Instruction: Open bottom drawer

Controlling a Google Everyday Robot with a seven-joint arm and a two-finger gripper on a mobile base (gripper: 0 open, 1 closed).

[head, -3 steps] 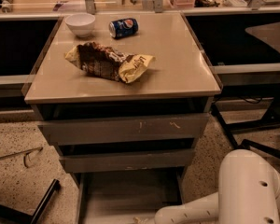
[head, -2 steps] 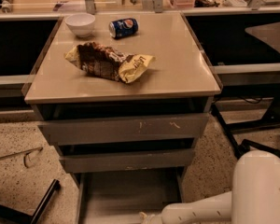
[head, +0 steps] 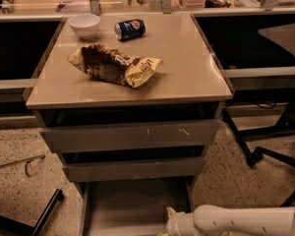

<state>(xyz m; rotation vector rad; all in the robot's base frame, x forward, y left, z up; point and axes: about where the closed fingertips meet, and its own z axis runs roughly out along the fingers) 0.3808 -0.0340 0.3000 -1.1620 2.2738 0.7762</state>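
Note:
The gray cabinet has three stacked drawers. The top front (head: 130, 135) bears pale scratches and the middle front (head: 132, 169) sits below it. The bottom drawer (head: 130, 205) is pulled out toward me, and its shallow gray tray shows below the middle front. Its own front is cut off by the lower edge of the view. My white arm (head: 236, 220) reaches in from the lower right. My gripper (head: 168, 226) is at its end, over the right part of the tray at the bottom edge.
On the cabinet top (head: 187, 73) lie a chip bag (head: 113, 65), a white bowl (head: 84, 25) and a blue soda can (head: 130, 28). Chair legs (head: 255, 151) stand on the floor at right, and a dark bar (head: 44, 213) lies at lower left.
The bulky white part of my arm has swung right, out of view. The gripper end stays near the tray's right side. The drawers have not visibly moved.

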